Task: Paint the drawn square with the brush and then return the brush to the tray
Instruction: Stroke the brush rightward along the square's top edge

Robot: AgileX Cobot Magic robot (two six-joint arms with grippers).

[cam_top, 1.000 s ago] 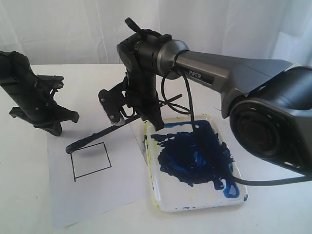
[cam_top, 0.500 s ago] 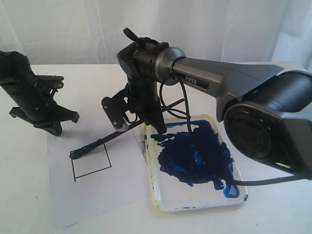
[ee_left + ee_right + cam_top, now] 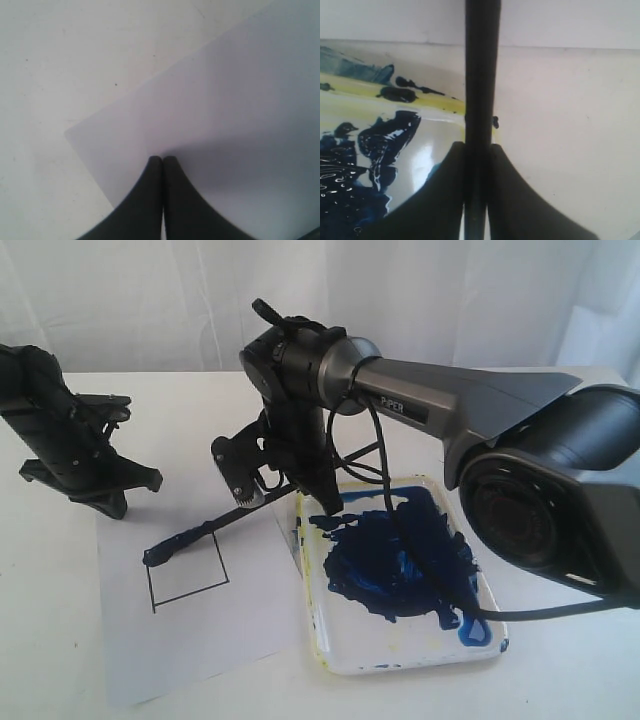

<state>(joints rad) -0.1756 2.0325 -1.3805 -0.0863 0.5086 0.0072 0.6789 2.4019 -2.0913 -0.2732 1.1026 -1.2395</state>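
Observation:
My right gripper (image 3: 318, 502) is shut on the brush (image 3: 205, 532), a thin black stick slanting down to the left. Its dark tip (image 3: 157, 556) touches the upper left corner of the drawn square (image 3: 187, 570), whose inside is white. In the right wrist view the brush (image 3: 481, 75) runs straight between the shut fingers (image 3: 510, 200) of that gripper (image 3: 477, 146), over the tray rim (image 3: 420, 97). The tray (image 3: 335, 650), blotched dark blue, sits right of the paper. My left gripper (image 3: 108, 502) rests shut on the paper's far left corner; in its wrist view that gripper (image 3: 163, 159) is pressed shut.
The white paper sheet (image 3: 200, 640) lies on a white table, its right edge against the tray. A black cable (image 3: 560, 612) loops over the tray from the right arm (image 3: 470, 400). White curtains hang behind.
The right gripper has barely moved, the brush's tip still at the square's upper left corner. The left arm has not moved.

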